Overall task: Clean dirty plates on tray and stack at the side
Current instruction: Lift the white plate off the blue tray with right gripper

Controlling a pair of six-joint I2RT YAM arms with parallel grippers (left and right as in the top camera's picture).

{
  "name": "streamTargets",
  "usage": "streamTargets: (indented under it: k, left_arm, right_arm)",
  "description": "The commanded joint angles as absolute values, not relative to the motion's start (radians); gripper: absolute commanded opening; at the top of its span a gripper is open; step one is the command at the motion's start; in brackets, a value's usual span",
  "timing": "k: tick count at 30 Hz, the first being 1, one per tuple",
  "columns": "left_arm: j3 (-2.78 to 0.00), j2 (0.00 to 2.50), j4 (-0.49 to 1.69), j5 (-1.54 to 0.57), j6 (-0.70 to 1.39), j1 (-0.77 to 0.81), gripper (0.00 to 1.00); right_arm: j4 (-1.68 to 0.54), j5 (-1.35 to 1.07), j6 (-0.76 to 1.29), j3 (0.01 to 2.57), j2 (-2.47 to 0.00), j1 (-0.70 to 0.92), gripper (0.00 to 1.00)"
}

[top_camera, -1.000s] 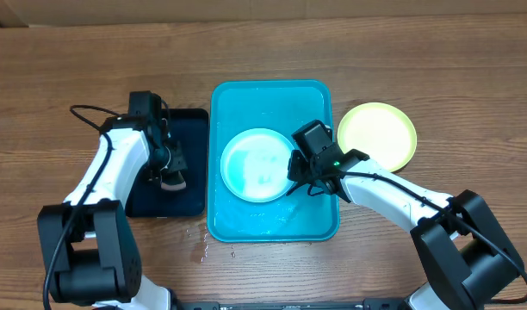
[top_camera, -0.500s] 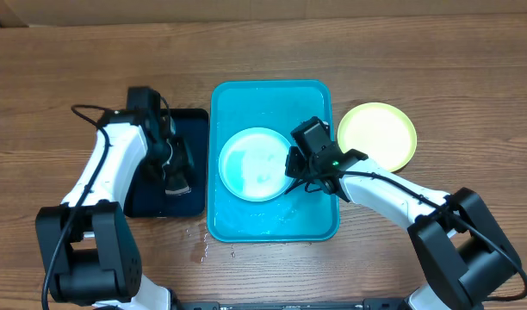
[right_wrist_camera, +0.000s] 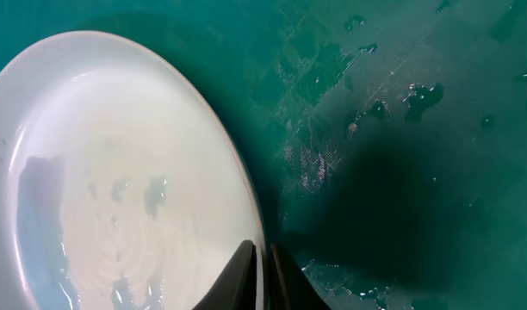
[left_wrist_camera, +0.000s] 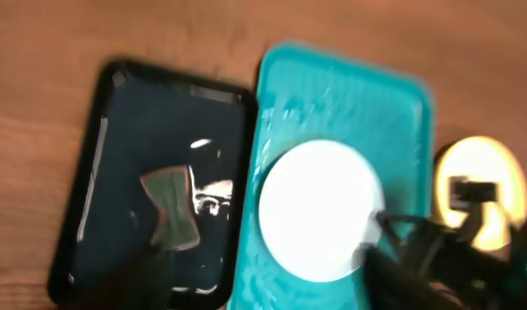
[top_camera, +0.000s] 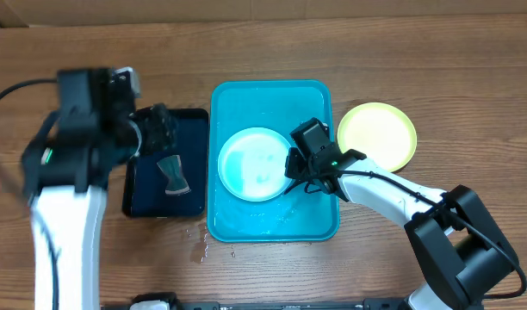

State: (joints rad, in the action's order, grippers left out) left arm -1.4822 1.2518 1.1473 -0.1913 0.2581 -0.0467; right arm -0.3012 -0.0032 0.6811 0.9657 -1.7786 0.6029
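Observation:
In the turquoise tray [top_camera: 315, 103] sits a wet light-blue rimmed plate [top_camera: 255, 164] with a white centre [right_wrist_camera: 117, 189]. My right gripper [right_wrist_camera: 263, 277] is shut on this plate's right rim, one finger on each side of the edge. A yellow-green plate [top_camera: 377, 136] rests on the table to the right of the tray. My left gripper [top_camera: 158, 129] is lifted and blurred over the back of a dark navy tray [top_camera: 143, 194], its jaws open and holding nothing. In the left wrist view the plate [left_wrist_camera: 322, 209] and the tray [left_wrist_camera: 350, 95] lie below it.
A grey-brown sponge [top_camera: 171, 175] lies loose in the navy tray [left_wrist_camera: 117, 129], left of the turquoise one. Water drops [top_camera: 203, 250] spot the wood at the turquoise tray's front left corner. The table's back edge runs along the top.
My left gripper opened and let go of the sponge, which now lies in the navy tray; that arm rose up and away to the left. The right gripper nudged the plate slightly left.

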Motion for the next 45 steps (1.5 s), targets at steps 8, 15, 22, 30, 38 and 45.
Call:
streamTargets:
  k: [8,15,22,30,38,45]
  left_arm:
    - [-1.496,1.139,1.182,-0.12,0.262,-0.046,1.0]
    - [-1.495,1.169,1.18,-0.121,0.263,-0.046,1.0]
    - [-1.495,1.212,1.181,-0.123,0.262,-0.046,1.0]
    - [-1.495,1.271,1.181,-0.123,0.262,-0.046,1.0]
    - [-1.495,1.341,1.18,-0.123,0.262,-0.046,1.0]
    - [-1.495,1.409,1.17,-0.174,0.324,-0.046,1.0]
  right_arm:
    - [-0.293,-0.008,0.685,0.969,-1.79,0.608,0.08]
    - [-0.293,-0.013,0.685,0.97,-1.809,0.608,0.04]
    - [-0.286,-0.051,0.684,0.97,-1.808,0.606,0.04]
    - [-0.396,-0.061,0.646,1.06,-1.763,0.566,0.04]
    - [-0.53,-0.061,0.646,1.273,-1.701,0.562,0.04]
    - [-0.45,0.053,0.689,1.297,-1.724,0.666,0.04]
